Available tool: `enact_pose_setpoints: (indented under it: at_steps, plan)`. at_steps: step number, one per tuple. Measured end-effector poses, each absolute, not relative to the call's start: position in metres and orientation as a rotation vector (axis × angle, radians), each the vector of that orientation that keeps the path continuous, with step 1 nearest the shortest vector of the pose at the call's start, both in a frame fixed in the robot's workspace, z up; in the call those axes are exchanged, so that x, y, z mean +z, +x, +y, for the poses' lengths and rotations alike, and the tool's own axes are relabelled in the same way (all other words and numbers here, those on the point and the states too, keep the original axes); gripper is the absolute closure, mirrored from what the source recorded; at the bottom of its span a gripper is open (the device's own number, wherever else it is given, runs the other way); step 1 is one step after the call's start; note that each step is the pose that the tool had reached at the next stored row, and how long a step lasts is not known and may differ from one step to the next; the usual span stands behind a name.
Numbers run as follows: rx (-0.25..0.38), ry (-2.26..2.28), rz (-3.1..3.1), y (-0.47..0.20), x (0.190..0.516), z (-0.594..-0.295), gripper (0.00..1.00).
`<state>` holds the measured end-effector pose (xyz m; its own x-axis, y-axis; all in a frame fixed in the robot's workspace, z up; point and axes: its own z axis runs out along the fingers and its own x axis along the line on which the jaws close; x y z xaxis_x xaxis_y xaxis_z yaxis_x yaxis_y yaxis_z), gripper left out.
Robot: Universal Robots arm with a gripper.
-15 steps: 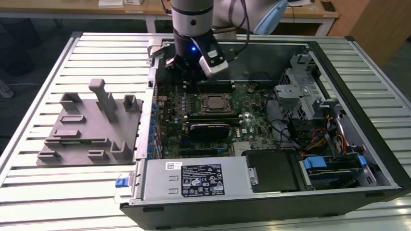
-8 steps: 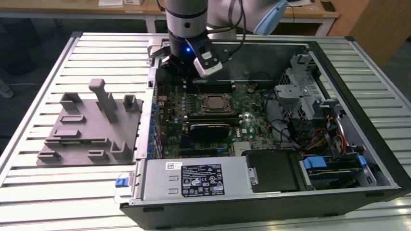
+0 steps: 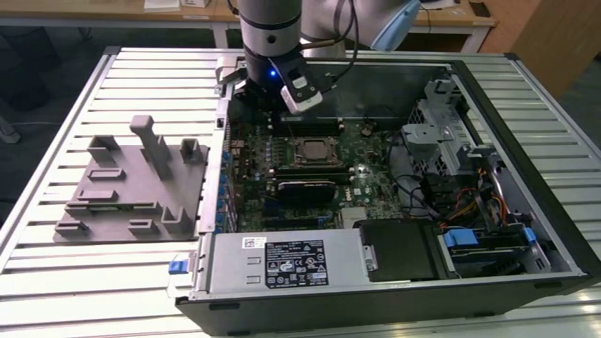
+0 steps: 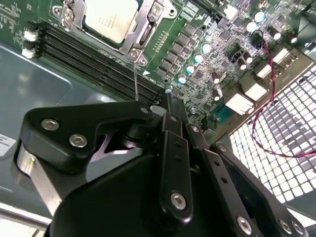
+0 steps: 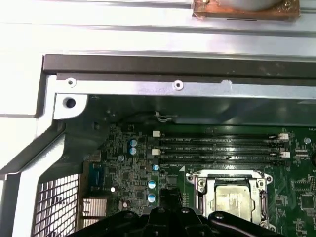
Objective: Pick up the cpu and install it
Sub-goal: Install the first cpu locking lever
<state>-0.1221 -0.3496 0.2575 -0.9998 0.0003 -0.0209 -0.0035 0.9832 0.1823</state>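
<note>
While flat in its socket (image 4: 146,30), silvery-white square cpu (image 4: 109,19) beyond narrowly closed end effector (image 4: 169,99).

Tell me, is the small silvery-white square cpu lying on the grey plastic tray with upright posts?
No, in the first wrist view the cpu sits inside the black metal-framed socket on the green motherboard.

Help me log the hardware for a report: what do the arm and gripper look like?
The arm is a silver-grey cylinder with a pale blue joint cap, black cables and a blue light at the wrist beside a white module. The gripper is black jointed bars with silver screws.
</note>
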Motion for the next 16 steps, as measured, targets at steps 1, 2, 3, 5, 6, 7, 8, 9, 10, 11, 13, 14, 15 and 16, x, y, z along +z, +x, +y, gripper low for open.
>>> enact_pose_setpoints:
  at_steps: [1, 2, 3, 5, 6, 7, 8, 9, 10, 11, 13, 14, 15, 16]
  plan:
    - [0.291, -0.003, 3.108, -0.1221, 0.2567, -0.3496, 0.89]
    - [0.297, -0.002, 3.108, -0.1221, 0.2558, -0.3496, 0.89]
    - [0.303, -0.002, 3.108, -0.1222, 0.255, -0.3496, 0.89]
    - [0.324, -0.002, 3.106, -0.1222, 0.2536, -0.3496, 0.89]
    - [0.346, -0.002, 3.104, -0.1222, 0.2533, -0.3496, 0.89]
    - [0.37, -0.001, 3.102, -0.1222, 0.2531, -0.3496, 0.89]
    - [0.395, -0.001, 3.099, -0.1222, 0.2529, -0.3496, 0.89]
    - [0.415, -0.001, 3.097, -0.1221, 0.2526, -0.3496, 0.89]
    - [0.429, -0.001, 3.095, -0.1222, 0.2521, -0.3496, 0.89]
    - [0.436, 0.0, 3.095, -0.1221, 0.2513, -0.3495, 0.89]
    - [0.44, 0.0, 3.096, -0.1219, 0.2494, -0.3496, 0.89]
    - [0.441, 0.0, 3.096, -0.1215, 0.2485, -0.3496, 0.89]
    - [0.441, 0.0, 3.097, -0.1209, 0.2477, -0.3495, 0.89]
    - [0.442, 0.0, 3.097, -0.12, 0.2469, -0.3494, 0.89]
